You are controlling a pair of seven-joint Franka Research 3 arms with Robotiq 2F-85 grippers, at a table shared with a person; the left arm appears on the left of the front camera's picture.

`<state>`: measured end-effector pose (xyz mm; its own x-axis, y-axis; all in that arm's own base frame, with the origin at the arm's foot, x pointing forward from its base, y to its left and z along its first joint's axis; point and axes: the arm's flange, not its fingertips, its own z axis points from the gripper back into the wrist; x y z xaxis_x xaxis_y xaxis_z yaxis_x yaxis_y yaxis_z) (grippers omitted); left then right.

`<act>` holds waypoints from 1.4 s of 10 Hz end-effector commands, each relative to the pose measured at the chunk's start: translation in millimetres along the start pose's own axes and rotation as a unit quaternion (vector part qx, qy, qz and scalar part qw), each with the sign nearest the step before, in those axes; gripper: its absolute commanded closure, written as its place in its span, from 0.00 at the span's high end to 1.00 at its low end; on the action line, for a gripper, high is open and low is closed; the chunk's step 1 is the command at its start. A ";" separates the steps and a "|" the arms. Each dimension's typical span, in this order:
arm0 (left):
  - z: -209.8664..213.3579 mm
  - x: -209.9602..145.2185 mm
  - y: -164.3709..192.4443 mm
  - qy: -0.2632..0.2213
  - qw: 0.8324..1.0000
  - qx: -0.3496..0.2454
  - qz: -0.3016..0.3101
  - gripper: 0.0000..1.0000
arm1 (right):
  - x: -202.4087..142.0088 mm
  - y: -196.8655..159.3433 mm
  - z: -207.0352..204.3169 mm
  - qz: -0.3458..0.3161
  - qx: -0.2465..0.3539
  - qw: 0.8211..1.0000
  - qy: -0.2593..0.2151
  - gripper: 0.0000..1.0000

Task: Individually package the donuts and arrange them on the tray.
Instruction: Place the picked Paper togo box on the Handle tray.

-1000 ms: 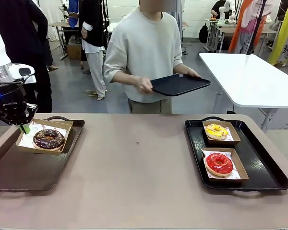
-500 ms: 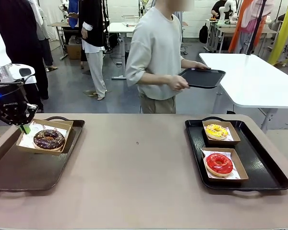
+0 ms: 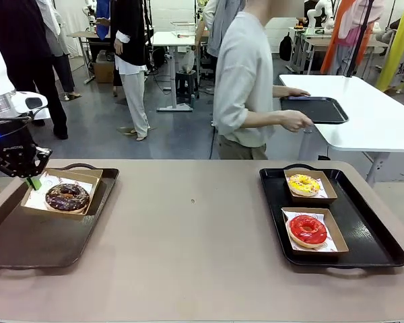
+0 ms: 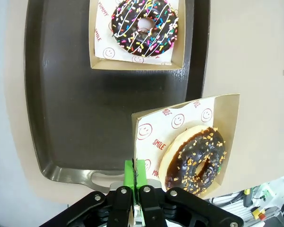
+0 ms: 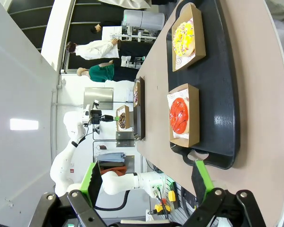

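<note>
My left gripper (image 3: 32, 180) (image 4: 136, 171) is shut on the edge of a cardboard box (image 4: 222, 106) that holds a chocolate donut with nut crumbs (image 3: 67, 197) (image 4: 195, 159). It holds the box slightly tilted, just above the brown tray (image 3: 47, 239) (image 4: 75, 94). The chocolate donut with coloured sprinkles (image 4: 143, 27) lies in its own box on that tray. On the black tray (image 3: 370, 232) (image 5: 225, 94) at the right, the yellow donut (image 3: 303, 183) (image 5: 188, 37) and the red donut (image 3: 308, 229) (image 5: 180, 115) each sit in a box. My right gripper (image 5: 146, 182) stands open, back from that tray's handle.
Across the table a person (image 3: 246, 81) has turned sideways, both hands holding a second black tray (image 3: 314, 109) at the edge of the white table (image 3: 370, 121) at the back right. The tan tabletop (image 3: 195, 229) stretches bare between the two trays. Other people stand far left.
The person has turned to the right and brought the carried black tray to the edge of the white table. My left gripper and its box have barely shifted.
</note>
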<state>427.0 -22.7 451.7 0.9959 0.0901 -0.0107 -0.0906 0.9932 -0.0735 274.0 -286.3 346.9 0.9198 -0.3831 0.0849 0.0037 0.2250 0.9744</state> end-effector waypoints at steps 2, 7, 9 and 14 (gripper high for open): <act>-12.3 -11.5 44.6 0.011 0.999 -0.034 -0.017 0.01 | -2.0 2.4 -0.2 0.003 0.001 1.000 -0.002 1.00; -44.6 -16.5 59.8 -0.004 0.999 -0.014 -0.038 0.01 | -2.0 2.4 -0.2 0.003 0.001 1.000 -0.002 1.00; -64.2 -9.5 55.1 0.002 0.999 -0.005 -0.033 0.01 | -2.0 2.4 -0.2 0.003 0.001 1.000 -0.002 1.00; -93.7 7.8 47.3 0.004 1.000 0.003 -0.009 0.01 | -2.0 2.4 -0.2 0.003 0.001 1.000 -0.002 1.00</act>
<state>425.9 21.2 352.7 0.9982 0.0516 -0.0306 -0.0539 0.9952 -0.0813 274.0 -286.2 347.0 0.9199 -0.3829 0.0851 0.0036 0.2251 0.9743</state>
